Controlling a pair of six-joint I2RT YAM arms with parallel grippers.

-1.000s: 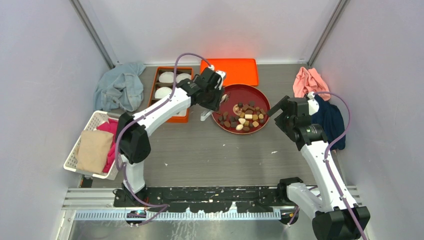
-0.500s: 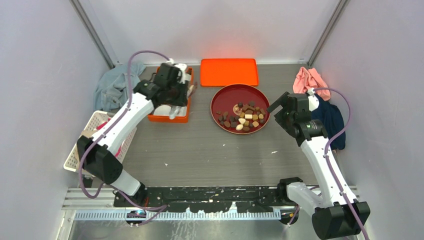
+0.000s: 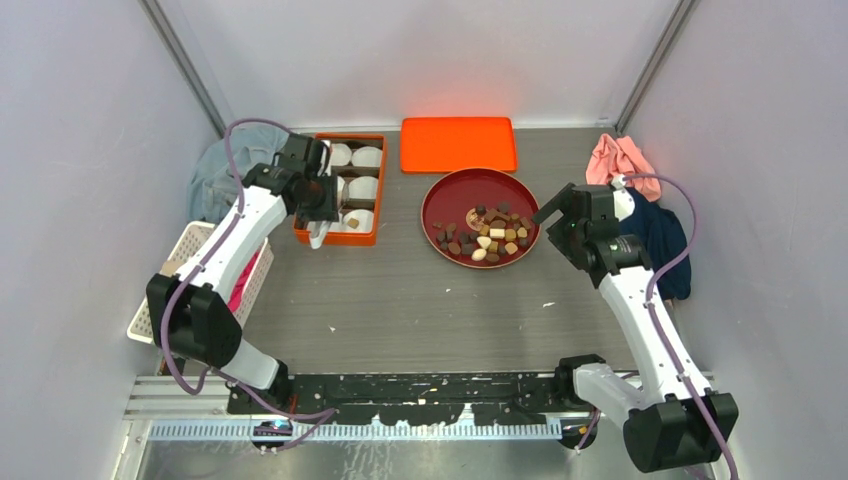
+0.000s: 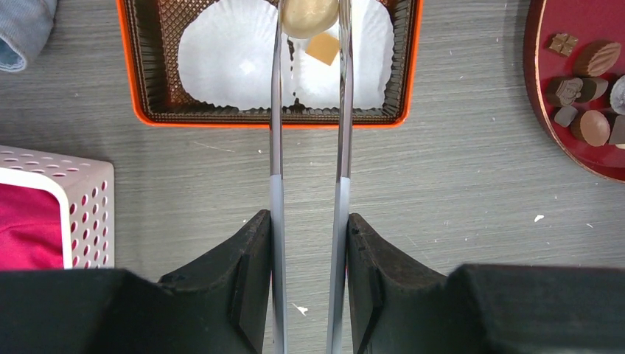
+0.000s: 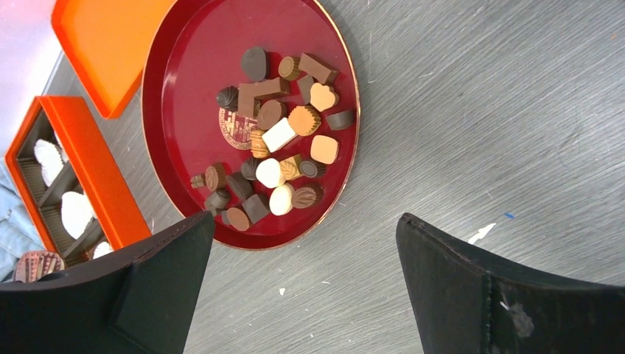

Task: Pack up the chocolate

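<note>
My left gripper [image 4: 309,7] holds metal tongs that pinch one rounded cream-tan chocolate [image 4: 309,16] between their long thin tips, which are drawn in close on either side of it. The piece hangs above the orange box [image 4: 273,124], over the gap between two white paper cups [image 4: 228,55] in the box's near row.

Seen from above, the box sits at about ten o'clock on the table [image 3: 420,300]. A single tan square [image 4: 323,48] already lies in the right-hand cup of that near row. The other cups I can see look empty, though my own arm covers part of the box in the overhead view.

My right gripper [image 5: 306,221] has its jaws spread wide and holds nothing. It hovers just off the three o'clock edge of the round red tray [image 3: 445,190], which sits at about one o'clock on the table.

Most of the chocolates [image 3: 490,232] are spread across the tray's middle and near half: dark brown, tan and cream-white pieces, a couple of dozen at a rough count.

The flat orange lid [image 3: 458,143] lies apart from the box at twelve o'clock, beyond the tray.

My judgement is that the packing has barely begun. One piece is placed, a second is in my tongs and not yet set down, and nearly all the rest waits on the tray. The lid goes on last.
</note>
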